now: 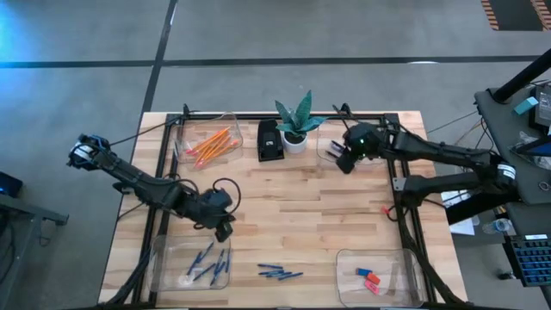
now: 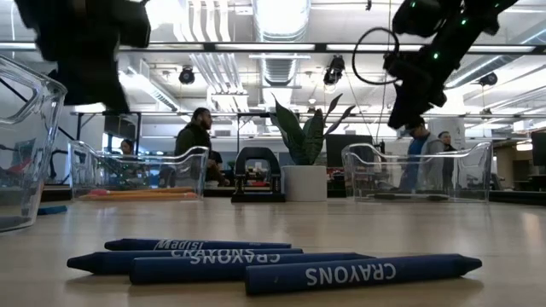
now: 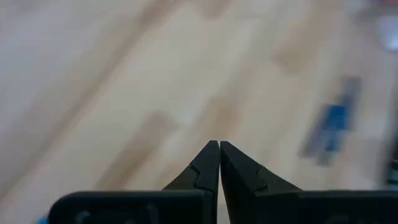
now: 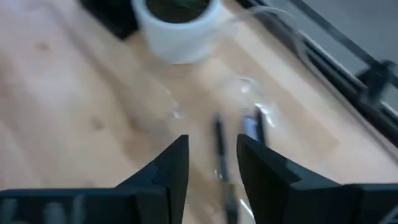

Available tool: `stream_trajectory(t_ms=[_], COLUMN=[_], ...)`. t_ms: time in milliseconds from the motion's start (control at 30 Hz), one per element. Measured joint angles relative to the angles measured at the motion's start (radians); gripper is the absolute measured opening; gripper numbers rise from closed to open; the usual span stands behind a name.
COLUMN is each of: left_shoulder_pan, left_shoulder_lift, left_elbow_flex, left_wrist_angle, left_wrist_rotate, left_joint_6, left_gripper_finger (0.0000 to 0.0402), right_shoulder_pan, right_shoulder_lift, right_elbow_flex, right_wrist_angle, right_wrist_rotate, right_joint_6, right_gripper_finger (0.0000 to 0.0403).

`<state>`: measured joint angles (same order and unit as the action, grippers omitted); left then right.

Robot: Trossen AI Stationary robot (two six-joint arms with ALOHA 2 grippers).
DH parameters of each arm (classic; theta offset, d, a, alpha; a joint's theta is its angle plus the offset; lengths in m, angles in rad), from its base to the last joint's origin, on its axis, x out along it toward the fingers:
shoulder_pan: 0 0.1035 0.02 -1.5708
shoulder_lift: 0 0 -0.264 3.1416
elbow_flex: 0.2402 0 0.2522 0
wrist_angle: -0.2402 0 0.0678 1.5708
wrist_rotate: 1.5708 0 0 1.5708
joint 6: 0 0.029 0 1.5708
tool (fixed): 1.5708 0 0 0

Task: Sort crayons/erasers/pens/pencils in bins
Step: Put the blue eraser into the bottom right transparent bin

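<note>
Left tool clenched, empty; right tool released over pens. Crayons light, brittle, slippery: I'd pinch mid-stick.

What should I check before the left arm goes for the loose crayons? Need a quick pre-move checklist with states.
1. Left gripper empty, jaws shut: ok, but they must open before a grasp.
2. Loose crayons lie on bare table between the two near bins, clear of other things: ok.
3. Crayon bin already holds blue sticks, with room left: ok.
4. Right gripper jaws open above the far right bin, away from the left arm's path: ok.
5. Right gripper empty: ok.
6. Exact count of the loose crayons: four.
</note>
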<state>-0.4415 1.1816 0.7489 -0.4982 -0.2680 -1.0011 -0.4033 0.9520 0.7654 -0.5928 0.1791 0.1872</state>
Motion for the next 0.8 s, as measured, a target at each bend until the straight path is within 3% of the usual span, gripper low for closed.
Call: stream_trajectory(t_ms=[267,400,567,667,800], left_shoulder_pan=[0.055,0.065,0.069,0.077,0.077], left_shoulder_lift=[0.0,0.0,0.0,0.002,0.025], left_elbow_flex=[-0.042,-0.068,-0.096,-0.109,-0.117], left_wrist_angle=[-0.191,-0.188,-0.202,-0.217,-0.258], left_wrist_rotate=[-0.156,-0.088,-0.041,-0.02,0.006], left_joint_6=[-0.12,-0.118,-0.128,-0.303,-0.488], left_gripper_finger=[0.0,0.0023,0.0085,0.0115,0.0125], right_shoulder_pan=[0.2,0.266,0.298,0.301,0.301], right_shoulder_lift=[0.004,0.023,0.039,0.046,0.047], right_elbow_flex=[0.0,0.0,0.0,0.0,0.0], right_wrist_angle=[0.035,0.052,0.056,0.056,0.053], right_wrist_rotate=[0.004,0.004,0.005,0.006,0.006], right_joint_6=[0.088,0.103,0.105,0.144,0.162], right_gripper_finger=[0.013,0.013,0.0128,0.0131,0.0132])
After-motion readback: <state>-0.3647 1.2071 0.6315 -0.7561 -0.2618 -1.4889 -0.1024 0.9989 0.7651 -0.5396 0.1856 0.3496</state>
